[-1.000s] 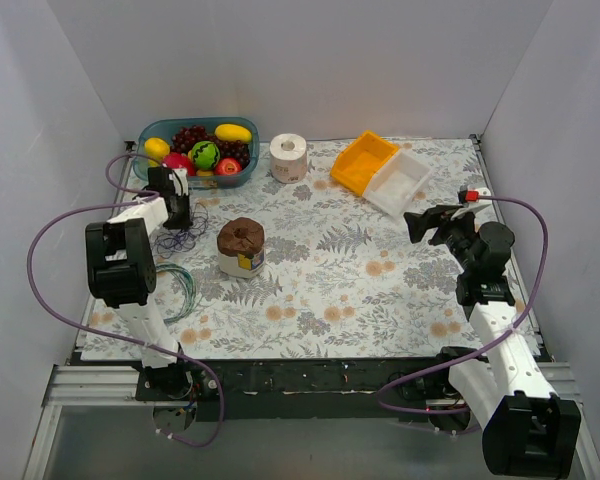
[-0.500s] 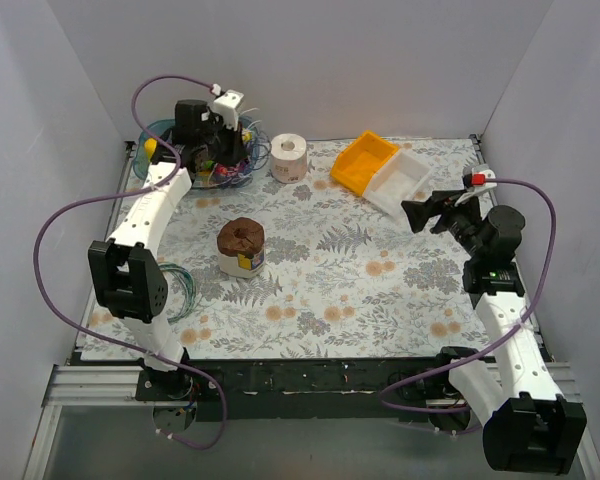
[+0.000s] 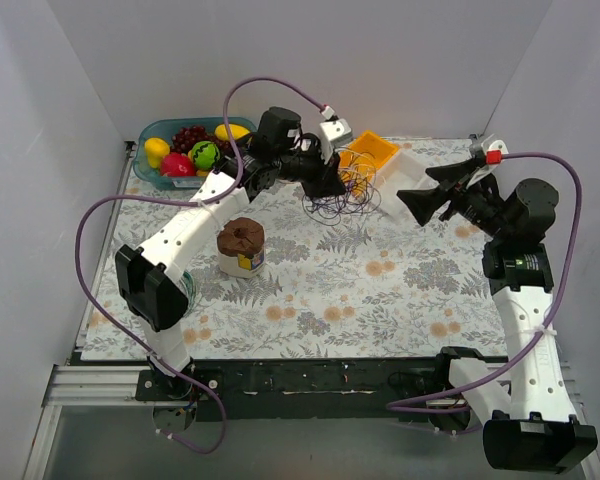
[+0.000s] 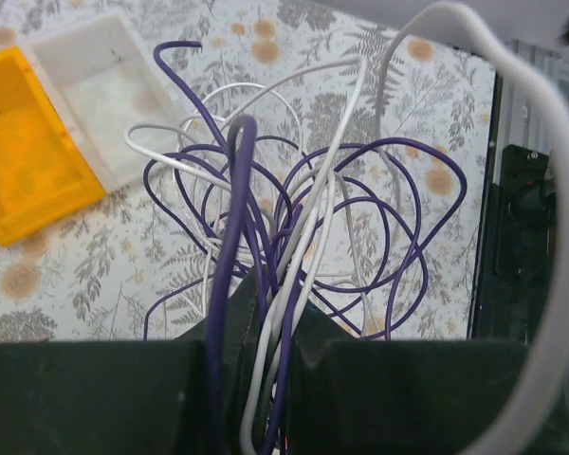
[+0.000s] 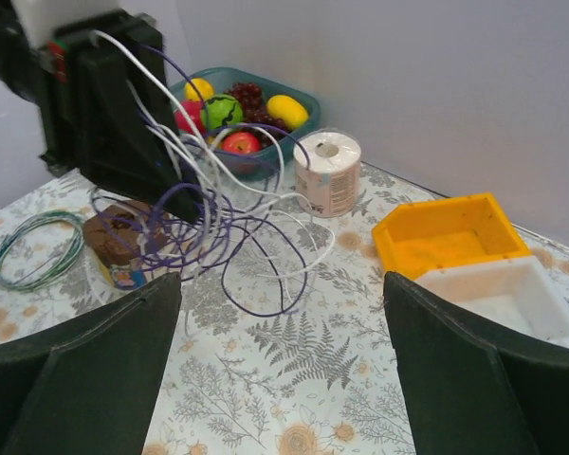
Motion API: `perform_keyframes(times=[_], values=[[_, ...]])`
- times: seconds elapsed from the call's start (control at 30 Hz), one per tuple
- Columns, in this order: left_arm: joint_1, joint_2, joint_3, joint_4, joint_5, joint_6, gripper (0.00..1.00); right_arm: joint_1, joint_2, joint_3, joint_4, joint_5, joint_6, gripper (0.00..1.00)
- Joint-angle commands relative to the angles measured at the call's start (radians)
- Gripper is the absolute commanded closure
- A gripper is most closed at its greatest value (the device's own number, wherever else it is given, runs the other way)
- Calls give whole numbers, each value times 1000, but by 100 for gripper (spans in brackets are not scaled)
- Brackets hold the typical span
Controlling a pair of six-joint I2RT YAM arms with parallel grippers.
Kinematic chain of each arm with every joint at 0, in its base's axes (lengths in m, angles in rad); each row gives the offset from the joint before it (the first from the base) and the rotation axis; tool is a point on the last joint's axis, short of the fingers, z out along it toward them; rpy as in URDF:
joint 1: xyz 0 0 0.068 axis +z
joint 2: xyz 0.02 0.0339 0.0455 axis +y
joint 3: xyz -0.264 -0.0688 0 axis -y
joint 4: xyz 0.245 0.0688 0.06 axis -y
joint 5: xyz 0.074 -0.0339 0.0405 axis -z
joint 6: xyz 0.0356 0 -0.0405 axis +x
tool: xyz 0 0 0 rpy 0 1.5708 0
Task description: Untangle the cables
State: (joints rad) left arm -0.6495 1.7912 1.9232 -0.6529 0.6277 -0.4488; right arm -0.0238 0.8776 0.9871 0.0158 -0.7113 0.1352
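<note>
Your left gripper (image 3: 328, 187) clamps the cables (image 3: 352, 192) aloft, likely so the spread right gripper (image 3: 412, 205), at 3 o'clock, can reach them

The cables (image 4: 308, 223) are deep purple mixed with white, looped over a desk (image 3: 330, 290) printed with grey ferns and orange blossoms on white. There is an orange-yellow bin (image 5: 446, 237), a white bin (image 5: 498, 294) and a teal basket (image 3: 145, 135) — its fruit (image 5: 221, 112) yellow, red, green and dark purple.
</note>
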Motion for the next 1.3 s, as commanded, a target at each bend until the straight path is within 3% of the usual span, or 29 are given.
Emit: perform_keyframes(times=[0.0,0.17,0.2,0.27,0.3,0.37,0.4,0.43,0.57,0.77,0.87,0.97,1.17,1.27], values=[[28,-32,-149,-19,-20,22,100,1,-12,62,-96,-149,-72,6],[25,-50,-328,12,-88,97,99,2,20,7,-114,-298,-106,9],[15,-41,-343,10,-91,119,93,2,29,-2,-100,-328,-100,10],[-5,-27,-360,-5,-108,179,66,8,61,-31,-30,-410,-42,10],[-18,-13,-357,-8,-106,188,44,15,69,-37,-25,-410,-19,11],[-19,-10,-342,-8,-94,191,27,57,84,-50,-6,-369,-35,11],[-19,-12,-340,-11,-86,191,12,83,87,-50,-14,-346,-57,11],[-19,-24,-337,-20,-89,193,9,99,92,-48,-55,-323,-77,10],[-15,-72,-346,-76,-121,209,2,171,122,-74,-108,-196,-132,10],[37,-173,-414,-154,-164,228,2,219,230,-116,-88,-122,-124,12],[99,-200,-415,-159,-171,164,2,251,309,-108,-129,95,-132,14],[162,-228,-431,-143,-232,52,2,259,435,-67,-132,157,-112,23],[169,-317,-572,-114,-197,-45,2,334,697,51,-33,151,-134,24],[169,-334,-586,-119,-200,-79,2,390,825,145,-69,130,-204,16]])
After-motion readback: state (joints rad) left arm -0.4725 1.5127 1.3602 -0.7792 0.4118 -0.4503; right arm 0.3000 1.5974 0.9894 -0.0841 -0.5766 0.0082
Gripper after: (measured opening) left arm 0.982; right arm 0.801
